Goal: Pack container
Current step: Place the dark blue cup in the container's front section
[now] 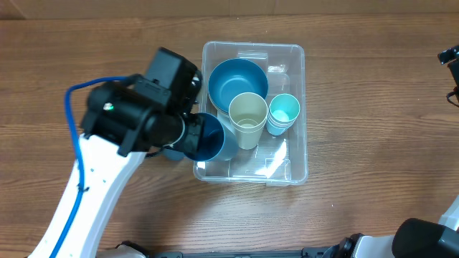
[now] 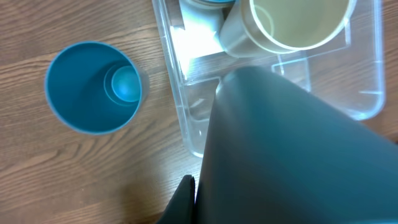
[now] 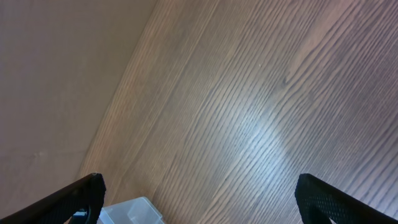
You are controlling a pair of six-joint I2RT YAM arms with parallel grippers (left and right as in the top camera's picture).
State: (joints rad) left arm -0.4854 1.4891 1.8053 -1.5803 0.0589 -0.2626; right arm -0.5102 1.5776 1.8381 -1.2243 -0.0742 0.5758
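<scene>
the left gripper (image 1: 193, 135) squeezes a blue cup (image 1: 213, 137) over the left wall of the container (image 1: 244, 167) so it can go inside.

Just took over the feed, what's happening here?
The left tool holds a blue cup tilted at the left wall of the container. Inside sit a bowl, a cream cup and teal cups. A second cup, also blue, stands on the table beside it. The right tool hangs open, away from the container.
</scene>
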